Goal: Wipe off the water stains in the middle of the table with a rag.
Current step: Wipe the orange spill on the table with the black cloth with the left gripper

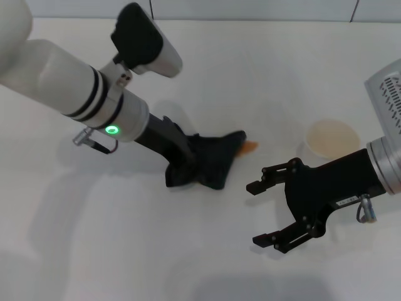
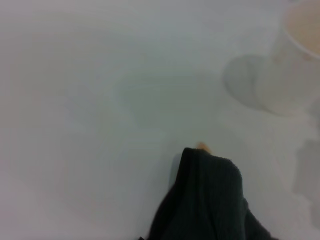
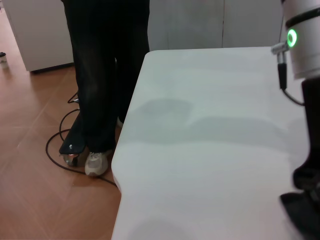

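Observation:
The black rag point(image 1: 212, 164) lies bunched on the white table point(image 1: 125, 251) near its middle. My left gripper point(image 1: 187, 160) is buried in the rag's left side and shut on it, fingertips hidden by the cloth. A small orange bit of the water stains point(image 1: 250, 148) peeks out past the rag's right tip; the cloth covers the rest. In the left wrist view the rag point(image 2: 205, 200) shows the same orange spot point(image 2: 202, 146) at its far edge. My right gripper point(image 1: 254, 213) hovers open and holding nothing, to the right of the rag and apart from it.
A white paper cup point(image 1: 332, 139) stands right of the stains, just behind my right arm, and shows in the left wrist view as the cup point(image 2: 300, 55). In the right wrist view a person's legs point(image 3: 105, 75) stand by the table edge point(image 3: 120, 165), with cables on the floor.

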`<state>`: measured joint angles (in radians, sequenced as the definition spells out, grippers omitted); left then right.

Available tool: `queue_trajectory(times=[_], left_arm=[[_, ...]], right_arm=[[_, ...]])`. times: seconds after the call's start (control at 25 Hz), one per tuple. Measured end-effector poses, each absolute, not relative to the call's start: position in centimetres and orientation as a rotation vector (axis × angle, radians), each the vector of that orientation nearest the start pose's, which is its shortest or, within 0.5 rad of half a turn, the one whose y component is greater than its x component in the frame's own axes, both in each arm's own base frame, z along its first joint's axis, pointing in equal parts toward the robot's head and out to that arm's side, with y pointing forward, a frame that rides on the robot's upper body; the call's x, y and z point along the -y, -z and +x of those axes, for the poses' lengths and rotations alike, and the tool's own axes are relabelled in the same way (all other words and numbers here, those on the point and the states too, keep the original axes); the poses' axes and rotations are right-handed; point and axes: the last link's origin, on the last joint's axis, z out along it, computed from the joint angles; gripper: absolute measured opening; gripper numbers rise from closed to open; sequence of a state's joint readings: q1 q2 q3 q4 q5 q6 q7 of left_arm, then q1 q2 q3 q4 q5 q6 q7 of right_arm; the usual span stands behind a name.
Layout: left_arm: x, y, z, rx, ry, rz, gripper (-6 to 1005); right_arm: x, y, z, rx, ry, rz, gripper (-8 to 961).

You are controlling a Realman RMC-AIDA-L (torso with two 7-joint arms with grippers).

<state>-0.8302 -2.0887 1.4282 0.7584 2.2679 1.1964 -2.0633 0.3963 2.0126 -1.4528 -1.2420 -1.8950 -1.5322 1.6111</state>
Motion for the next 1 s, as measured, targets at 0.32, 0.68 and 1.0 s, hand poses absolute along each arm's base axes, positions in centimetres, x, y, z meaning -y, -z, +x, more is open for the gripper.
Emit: queue_trajectory(times=[0.32,0.68,1.0], left_arm=[[-37.8,9.4,-17.3,0.538,-0.326,-2.914,97],[-41.0,7.1,-16.9,0.661,-0.187,-2.758,98],[-42.0,8.0,-17.1,0.642,-0.239,-2.726,97]], right_arm=[[-29.9,1.9,18.1,0.034,-0.209,-3.137,857],[-29.8,2.1,17.8,0.053,-0.22,-3.144,857],[-29.5,2.8,17.5,0.079,-0.218,-3.161,857]])
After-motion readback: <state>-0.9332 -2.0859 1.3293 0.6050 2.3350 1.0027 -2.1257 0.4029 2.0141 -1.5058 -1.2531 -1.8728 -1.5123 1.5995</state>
